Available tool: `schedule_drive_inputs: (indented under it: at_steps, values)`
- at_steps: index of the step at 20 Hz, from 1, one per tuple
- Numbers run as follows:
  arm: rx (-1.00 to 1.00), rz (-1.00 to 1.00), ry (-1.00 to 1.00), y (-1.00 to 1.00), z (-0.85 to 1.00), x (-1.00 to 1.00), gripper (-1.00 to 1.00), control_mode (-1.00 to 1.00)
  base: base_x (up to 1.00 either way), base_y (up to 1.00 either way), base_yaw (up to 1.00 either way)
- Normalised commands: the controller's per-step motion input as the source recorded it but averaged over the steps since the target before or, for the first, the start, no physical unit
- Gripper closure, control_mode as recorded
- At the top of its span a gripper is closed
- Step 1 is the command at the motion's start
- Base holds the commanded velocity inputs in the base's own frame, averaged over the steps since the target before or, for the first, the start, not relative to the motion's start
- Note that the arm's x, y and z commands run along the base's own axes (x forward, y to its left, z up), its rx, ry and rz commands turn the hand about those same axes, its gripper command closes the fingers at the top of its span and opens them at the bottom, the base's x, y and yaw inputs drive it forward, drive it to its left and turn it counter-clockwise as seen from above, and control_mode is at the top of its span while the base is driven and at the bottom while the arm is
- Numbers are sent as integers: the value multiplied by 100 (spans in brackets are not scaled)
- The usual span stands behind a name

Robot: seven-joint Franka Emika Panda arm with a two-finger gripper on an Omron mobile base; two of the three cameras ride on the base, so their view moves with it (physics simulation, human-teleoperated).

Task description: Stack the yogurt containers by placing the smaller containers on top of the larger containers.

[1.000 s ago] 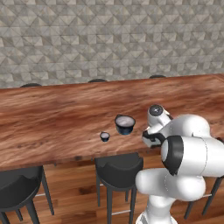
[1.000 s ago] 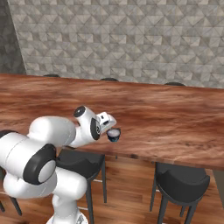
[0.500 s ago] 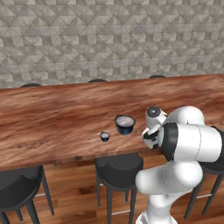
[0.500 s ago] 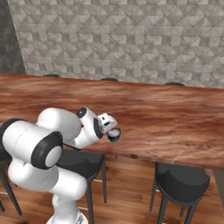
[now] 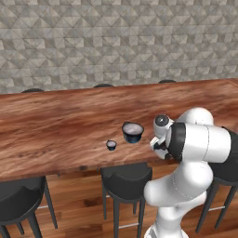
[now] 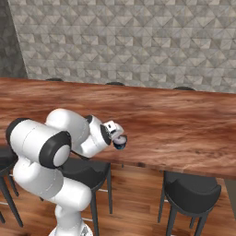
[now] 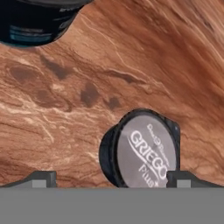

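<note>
While my claw (image 7: 111, 179) stands wide over the medium Griego yogurt cup (image 7: 142, 148), nothing is held.
Fingers hover above its lid for pickup; the big cup (image 7: 37, 22) waits nearby on the wooden counter (image 7: 144, 57).

Even, soft rendered light, slight blur

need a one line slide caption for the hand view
Open claw poised over a lidded yogurt cup on the wooden counter, larger cup beyond.
</note>
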Motion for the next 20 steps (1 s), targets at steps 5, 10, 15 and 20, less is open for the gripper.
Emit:
schedule_drive_inputs:
  at_steps: [5,10,15,20]
  values:
    - [0,0,0,-6,-6,2,-100,-100,0,0,0]
    - [0,0,0,-8,-4,7,-100,-100,0,0,0]
    - [0,0,0,-9,-2,10,-100,-100,0,0,0]
    - [0,0,0,-7,-7,9,-100,-100,0,0,0]
